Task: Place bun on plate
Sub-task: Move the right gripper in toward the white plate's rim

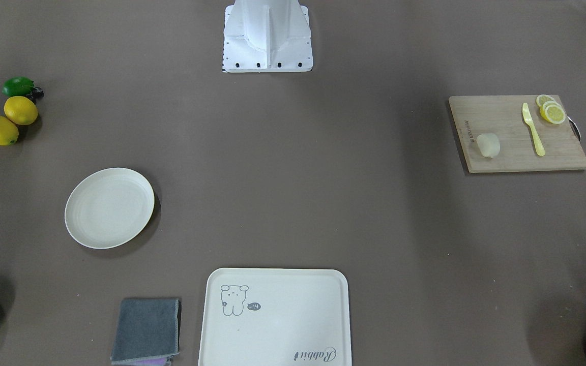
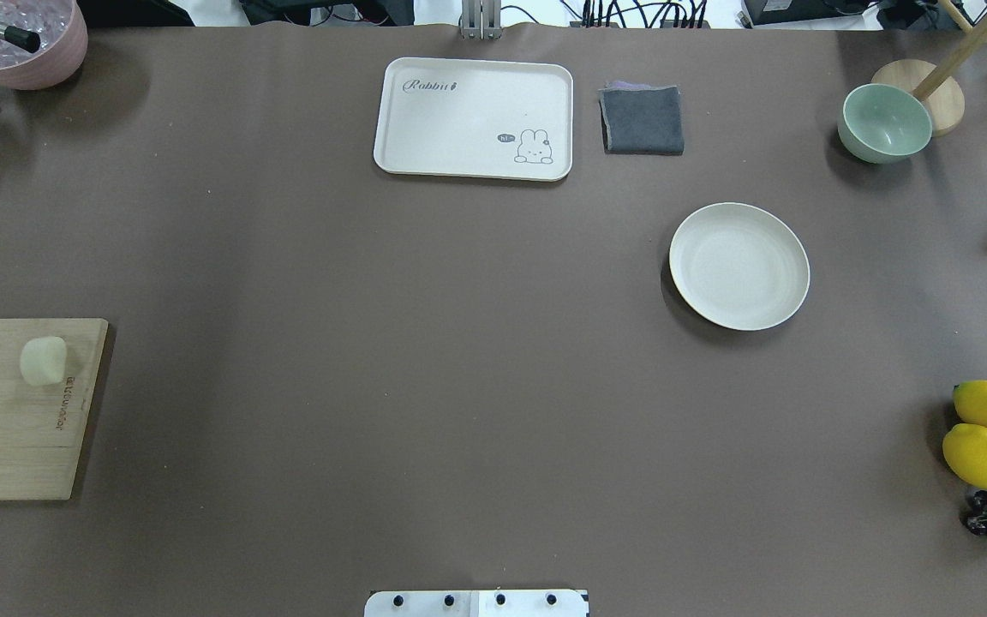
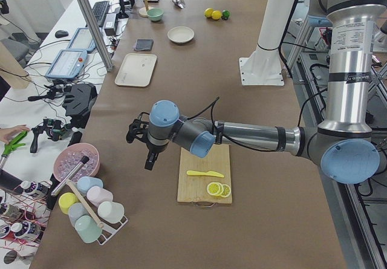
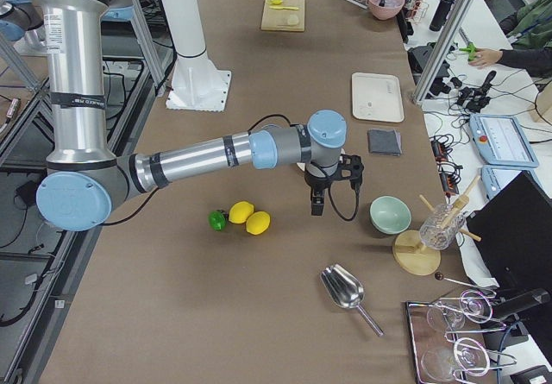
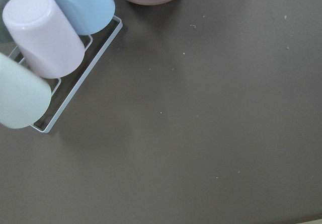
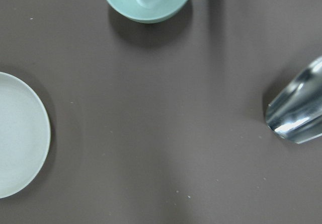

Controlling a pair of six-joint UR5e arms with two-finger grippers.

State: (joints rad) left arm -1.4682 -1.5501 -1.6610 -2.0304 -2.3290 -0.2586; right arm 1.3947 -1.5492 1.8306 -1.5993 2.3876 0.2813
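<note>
The bun (image 1: 488, 145), a pale cream lump, lies on a wooden cutting board (image 1: 517, 133) on the robot's left, also seen from overhead as the bun (image 2: 43, 360). The round off-white plate (image 2: 738, 266) sits empty on the robot's right, and its edge shows in the right wrist view as the plate (image 6: 20, 133). My left gripper (image 3: 150, 158) hangs above the table beyond the board, towards the cup rack. My right gripper (image 4: 316, 203) hovers between plate and green bowl. Both grippers show only in the side views, so I cannot tell whether they are open or shut.
The board also carries a yellow knife (image 1: 533, 128) and lemon slices (image 1: 551, 111). A cream tray (image 2: 474, 118), grey cloth (image 2: 642, 119) and green bowl (image 2: 884, 122) sit far across. Lemons (image 2: 980, 433), a metal scoop (image 6: 297, 110), a cup rack (image 5: 45, 58) and a pink bowl (image 2: 18, 38) stand at the ends.
</note>
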